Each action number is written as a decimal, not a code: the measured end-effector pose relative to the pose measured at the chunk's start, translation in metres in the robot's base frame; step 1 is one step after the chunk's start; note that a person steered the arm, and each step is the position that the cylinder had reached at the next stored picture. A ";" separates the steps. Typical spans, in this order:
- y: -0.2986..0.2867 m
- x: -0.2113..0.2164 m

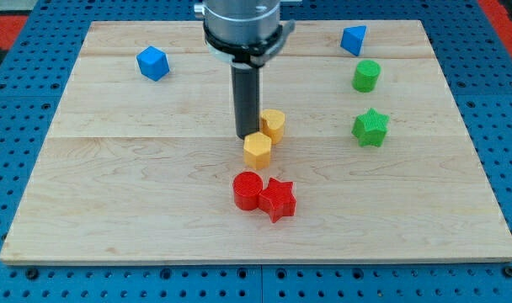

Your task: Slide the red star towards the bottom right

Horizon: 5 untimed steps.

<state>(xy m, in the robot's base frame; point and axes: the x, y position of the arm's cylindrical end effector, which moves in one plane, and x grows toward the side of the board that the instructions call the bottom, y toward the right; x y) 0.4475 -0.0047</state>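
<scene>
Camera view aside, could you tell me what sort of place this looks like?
Probably a robotics lab bench: a wooden board on blue perforated matting, small blocks like the red star, and my tip beside the yellow blocks.

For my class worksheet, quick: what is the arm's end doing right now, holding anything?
My tip: a bare rod, no jaws, holding nothing; it sits just beside the yellow blocks, apart from the red star.

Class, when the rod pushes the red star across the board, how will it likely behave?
The red star sits low and flat, so it will probably slide, not tip. Its points may make it twist. It touches the red cylinder, which could drag along.
</scene>
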 end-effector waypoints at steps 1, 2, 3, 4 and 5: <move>0.025 0.010; 0.006 0.010; -0.011 0.021; -0.036 0.046; -0.051 0.078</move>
<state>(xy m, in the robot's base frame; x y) 0.5258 -0.0560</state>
